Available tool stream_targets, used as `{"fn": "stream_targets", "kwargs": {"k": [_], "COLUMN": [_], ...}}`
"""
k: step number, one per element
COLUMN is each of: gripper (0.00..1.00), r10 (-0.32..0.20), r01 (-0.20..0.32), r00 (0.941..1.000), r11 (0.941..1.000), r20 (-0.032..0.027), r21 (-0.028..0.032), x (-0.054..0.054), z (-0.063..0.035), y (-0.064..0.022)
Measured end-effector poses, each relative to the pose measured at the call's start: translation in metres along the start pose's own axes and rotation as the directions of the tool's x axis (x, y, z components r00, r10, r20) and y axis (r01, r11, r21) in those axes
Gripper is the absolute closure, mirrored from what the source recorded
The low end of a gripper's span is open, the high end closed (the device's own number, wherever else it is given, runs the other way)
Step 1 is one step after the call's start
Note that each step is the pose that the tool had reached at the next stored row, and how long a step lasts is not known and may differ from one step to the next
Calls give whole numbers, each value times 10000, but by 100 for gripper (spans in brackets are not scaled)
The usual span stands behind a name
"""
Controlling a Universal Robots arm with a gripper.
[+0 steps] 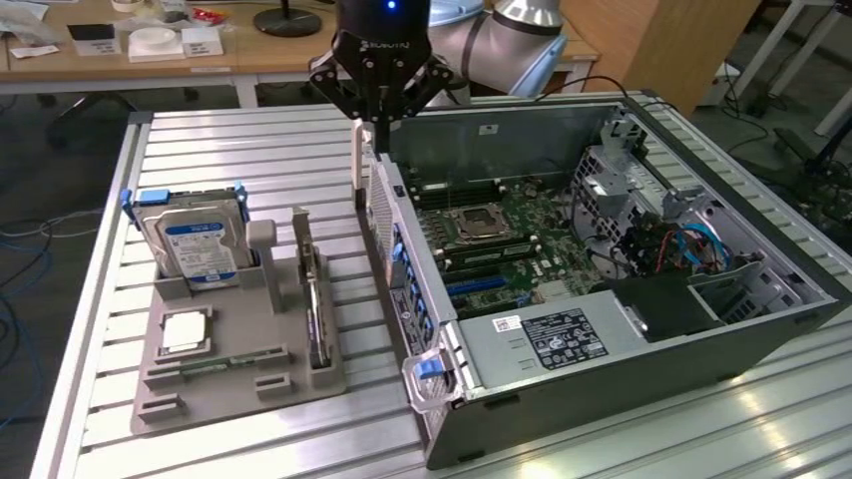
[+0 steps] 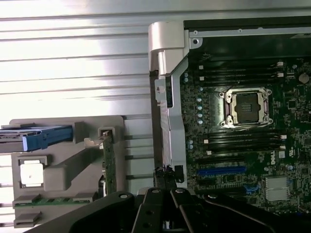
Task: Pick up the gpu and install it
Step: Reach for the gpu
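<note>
Gripper: we are seeing the gripper (image 1: 381, 135) hanging at the upper centre of the exterior view. Its fingers are pressed together and gripping nothing, and its tips are hovering just above the case wall (image 1: 386, 225).
Gpu: we are finding the gpu (image 1: 314, 311) standing on edge in a slot of the tray (image 1: 226, 397), at the lower left of the exterior view. It is well apart from the gripper.
Tray: it is also holding the hard drive (image 1: 198, 246) upright in its blue frame, a processor chip (image 1: 184, 331) lying flat, and a memory stick (image 1: 219, 365) near the front edge.
Case: the computer case (image 1: 745, 334) is lying open. It is showing the motherboard (image 1: 513, 254), the empty socket (image 1: 480, 225) and the power supply (image 1: 553, 337).
Room: we are noticing only a narrow strip of slatted table (image 1: 239, 150) between tray and case wall. A wider stretch of table is lying beyond the tray, toward the upper left.
</note>
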State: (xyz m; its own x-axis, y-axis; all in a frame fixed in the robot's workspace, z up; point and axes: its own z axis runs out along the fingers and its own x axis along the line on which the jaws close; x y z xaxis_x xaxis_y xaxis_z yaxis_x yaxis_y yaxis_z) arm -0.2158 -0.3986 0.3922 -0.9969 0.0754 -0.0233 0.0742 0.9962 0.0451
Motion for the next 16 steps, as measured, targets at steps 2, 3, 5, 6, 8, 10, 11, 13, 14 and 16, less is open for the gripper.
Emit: {"fn": "stream_targets", "kwargs": {"k": [2, 3, 5, 6, 8, 10, 11, 13, 14, 16], "gripper": [89, 89, 89, 89, 89, 89, 89, 89, 89, 89], "r10": [0, 0, -1, -1, -2, -1, 0, -1, 0, 0], "r01": [0, 0, 1, 1, 2, 1, 0, 1, 0, 0], "r00": [10000, 10000, 10000, 10000, 10000, 10000, 10000, 10000, 10000, 10000], "r11": [10000, 10000, 10000, 10000, 10000, 10000, 10000, 10000, 10000, 10000], "r20": [1, 0, 0, 0, 0, 0, 0, 0, 0, 0], "r21": [-1, 0, 0, 0, 0, 0, 0, 0, 0, 0], "x": [28, 42, 71, 84, 111, 138, 152, 178, 190, 216], "z": [0, 0, -1, -1, -2, -2, -2, -2, -2, -3], "y": [-2, -3, -5, -5, -7, -8, -8, -9, -9, -10]}}
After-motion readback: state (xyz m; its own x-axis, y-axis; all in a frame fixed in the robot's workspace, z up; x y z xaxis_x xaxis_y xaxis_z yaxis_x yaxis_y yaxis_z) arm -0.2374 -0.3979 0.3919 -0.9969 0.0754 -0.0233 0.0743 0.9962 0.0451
